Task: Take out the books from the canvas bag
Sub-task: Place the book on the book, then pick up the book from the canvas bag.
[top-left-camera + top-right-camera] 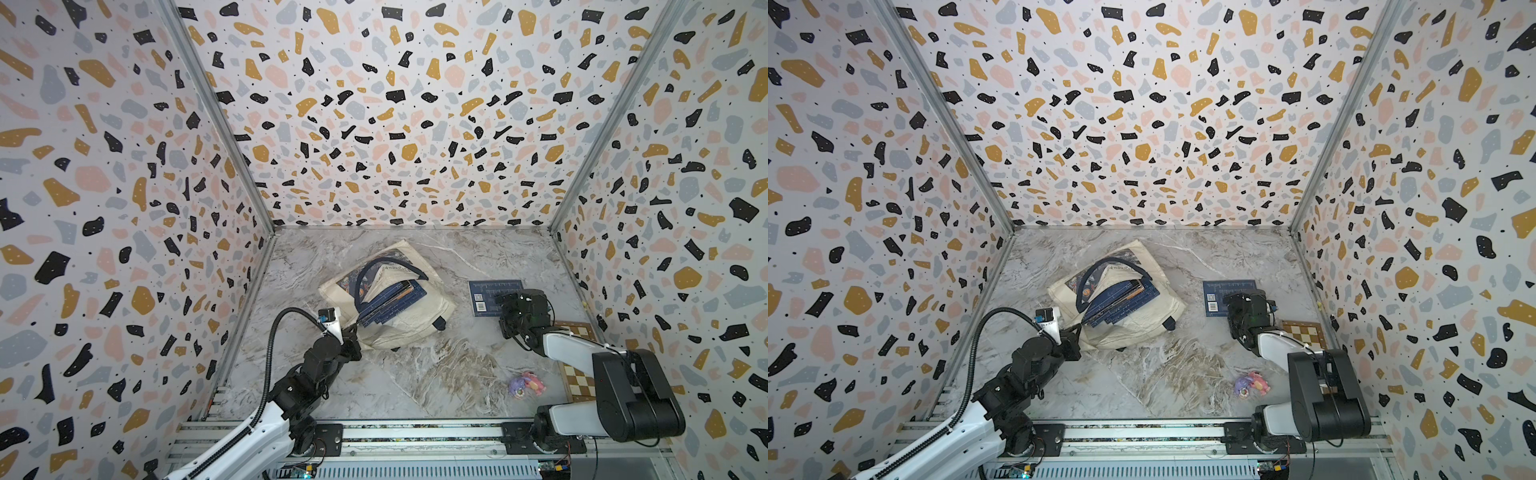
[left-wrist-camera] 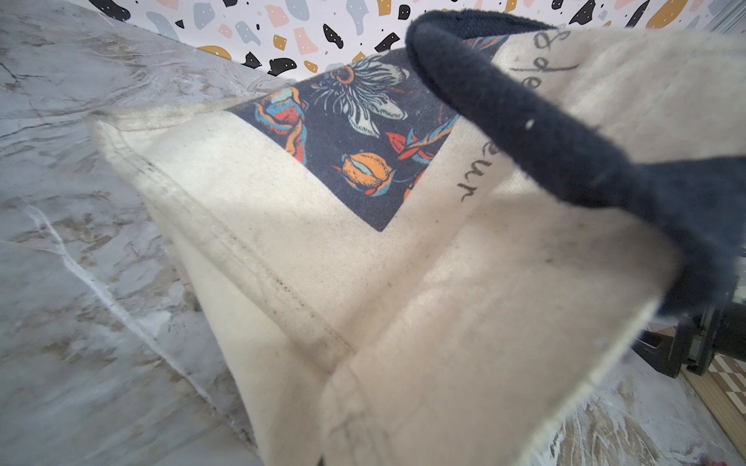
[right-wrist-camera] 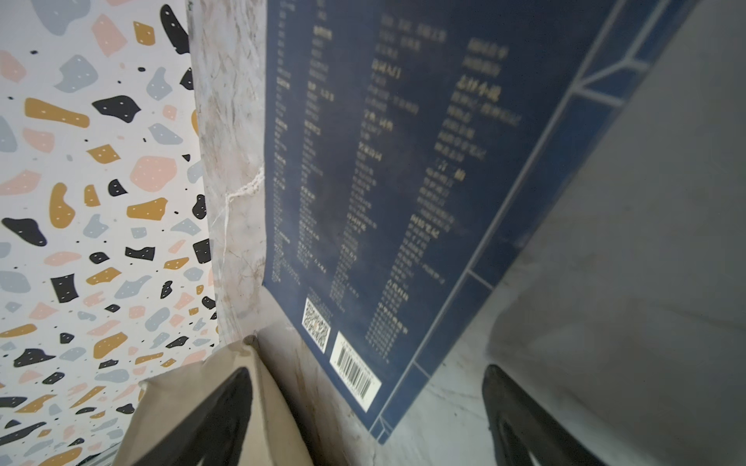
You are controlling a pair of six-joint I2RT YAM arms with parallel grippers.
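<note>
The marble table (image 1: 415,374) has plenty of bare surface: a wide strip in front of the bag and a narrower lane between the bag and the book already set down. The canvas bag (image 1: 419,316) lies flat left of centre, its mouth turned toward the robot. A stack of navy books (image 1: 395,301) lies in that mouth, fanned so their near corners stick out past the rim. One navy handle (image 1: 386,266) arches over the far end of the stack.

One navy book (image 1: 490,293) is out. It lies back cover up on the right side, well apart from the bag. The right gripper (image 1: 508,305) sits over its near edge with its jaws spread wide and holding nothing, as its wrist view shows. I'd say this is the end of one removal.

The left gripper (image 1: 351,334) is pressed shut at the bag's near corner, apparently pinching the canvas to hold the mouth up.

Next, I'd expect the right arm to cross that lane to the exposed book corners, keeping under the handle loop. The side wall and the checkered board (image 1: 575,382) crowd its right. The small pink and purple toy (image 1: 527,384) sits nearer the front, out of the way.
</note>
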